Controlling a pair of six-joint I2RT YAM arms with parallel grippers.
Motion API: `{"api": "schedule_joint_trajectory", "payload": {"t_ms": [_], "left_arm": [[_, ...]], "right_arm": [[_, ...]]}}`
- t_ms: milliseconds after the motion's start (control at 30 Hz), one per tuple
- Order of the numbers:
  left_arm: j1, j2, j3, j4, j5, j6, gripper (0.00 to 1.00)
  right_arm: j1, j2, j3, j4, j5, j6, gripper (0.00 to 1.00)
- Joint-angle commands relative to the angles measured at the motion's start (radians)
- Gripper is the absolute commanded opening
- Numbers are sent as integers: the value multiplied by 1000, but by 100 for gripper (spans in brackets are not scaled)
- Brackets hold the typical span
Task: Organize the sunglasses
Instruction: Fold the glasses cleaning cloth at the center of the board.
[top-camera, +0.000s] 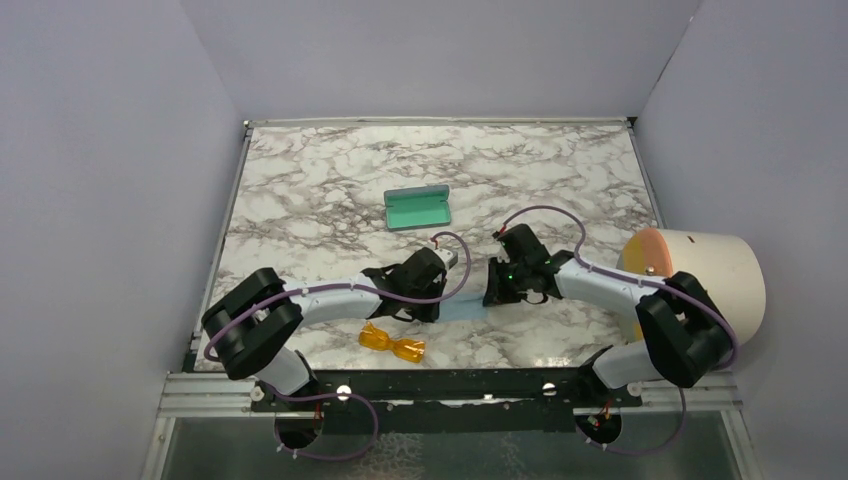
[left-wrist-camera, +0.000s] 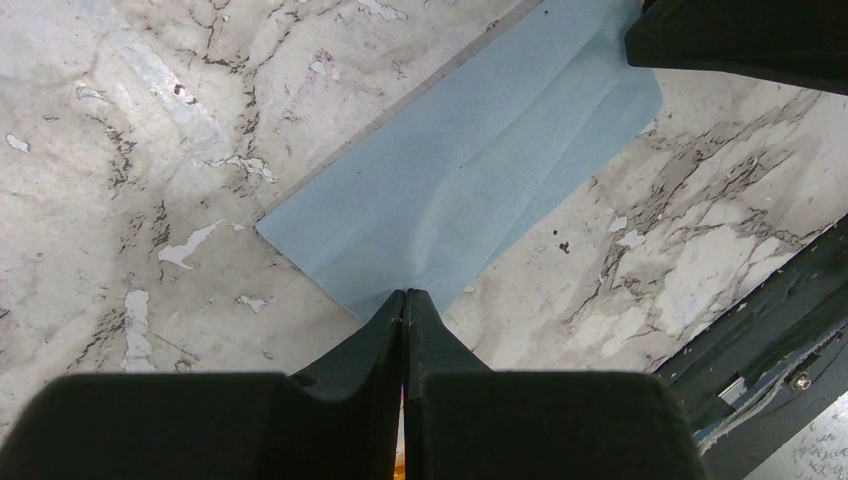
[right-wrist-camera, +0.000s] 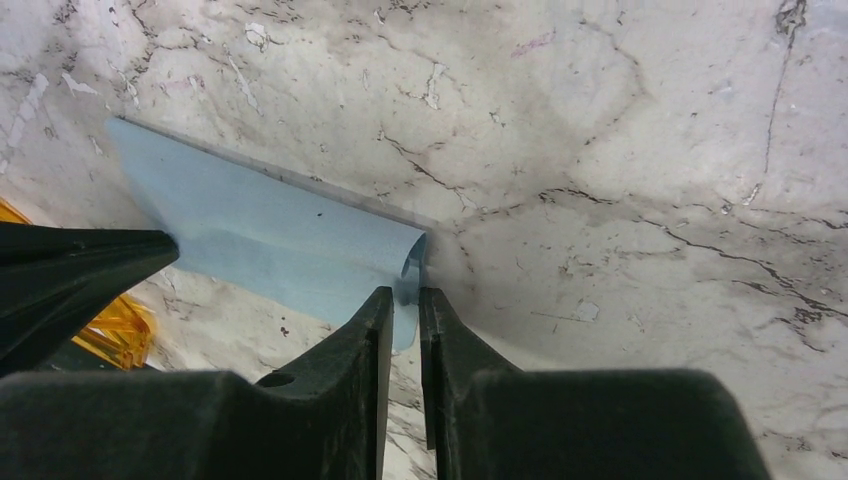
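Observation:
The sunglasses (top-camera: 392, 343), a small folded orange-amber pair, lie near the table's front edge, just in front of my left arm; an amber part of them (right-wrist-camera: 115, 325) shows at the left of the right wrist view. A light blue cloth (left-wrist-camera: 470, 170) lies flat between the two grippers. My left gripper (left-wrist-camera: 407, 293) is shut on the cloth's near edge, where a crease runs up to its tips. My right gripper (right-wrist-camera: 404, 293) stands narrowly open, with a curled corner of the cloth (right-wrist-camera: 270, 235) loose in the gap.
The blue-grey case (top-camera: 418, 207) lies open further back in the middle of the table, its teal-green inside up. A large cream cylinder (top-camera: 700, 275) lies at the right edge beside my right arm. Grey walls enclose the marble table (top-camera: 320, 180).

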Motion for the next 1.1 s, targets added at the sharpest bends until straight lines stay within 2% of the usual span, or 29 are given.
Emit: {"api": "schedule_joint_trajectory", "payload": {"t_ms": [0,233,1067], "left_arm": [[-6,15,3,14,-7,0,5],[-6,21,5,14,-7,3,6],[-6,18,1,11,-11,6,5]], "right_arm": [[6,22,27,30,8,2,15],[6,21,23,31,4,1,1],[7,-92,23,-56,-39,25,1]]}}
